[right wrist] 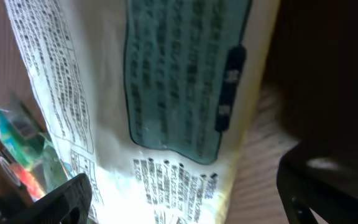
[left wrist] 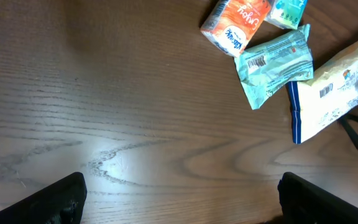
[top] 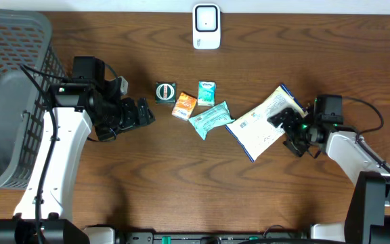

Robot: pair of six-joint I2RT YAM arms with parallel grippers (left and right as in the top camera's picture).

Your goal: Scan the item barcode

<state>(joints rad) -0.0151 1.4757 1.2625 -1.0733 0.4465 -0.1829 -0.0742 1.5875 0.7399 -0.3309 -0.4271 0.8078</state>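
We judge this the pick-up step: right gripper [top: 291, 129] straddles the pouch [top: 261, 126], jaws apart, left gripper [top: 145, 113] likewise apart and empty; next, clamp it and face its barcode to the scanner [top: 206, 27].

dark wood-grain table [top: 181, 183] (a soft glare patch on it), grey mesh basket [top: 12, 27] at left
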